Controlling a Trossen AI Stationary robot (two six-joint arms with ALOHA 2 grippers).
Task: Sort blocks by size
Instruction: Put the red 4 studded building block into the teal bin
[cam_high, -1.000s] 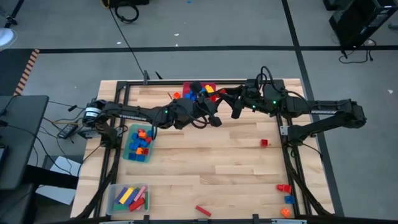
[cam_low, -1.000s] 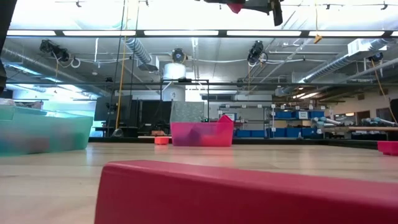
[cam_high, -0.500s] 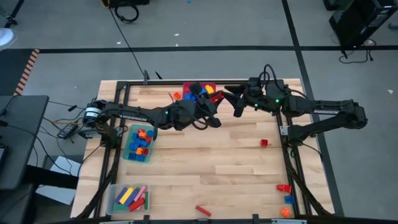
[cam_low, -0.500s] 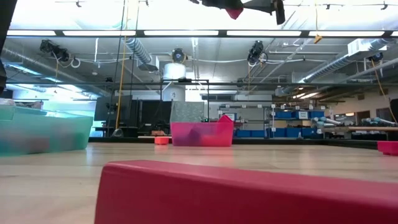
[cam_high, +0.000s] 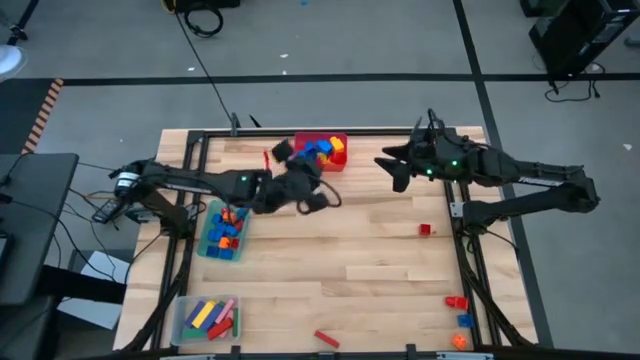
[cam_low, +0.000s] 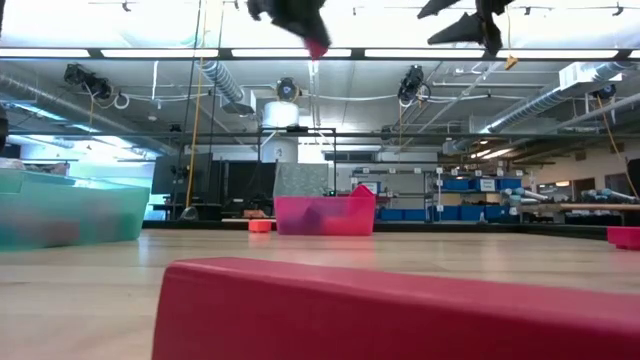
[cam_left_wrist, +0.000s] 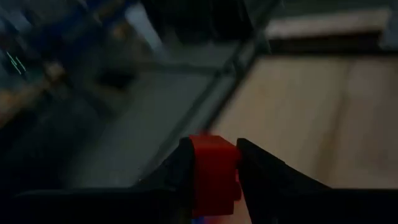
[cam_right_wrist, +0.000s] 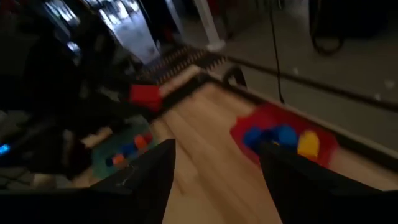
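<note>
Red block pinched tight in the left gripper, high above the table.

The left gripper (cam_high: 272, 155) hangs near the far edge, just beside the red bin (cam_high: 322, 151), with its fingers (cam_left_wrist: 177, 171) clamped on a red block (cam_left_wrist: 213, 174). More blocks (cam_high: 318, 150) fill that bin. Others sit in the green bin (cam_high: 223, 229) by the left edge. The right gripper (cam_high: 390, 165) hovers near the far right corner, fingers (cam_right_wrist: 149, 177) apart and holding nothing.
</note>
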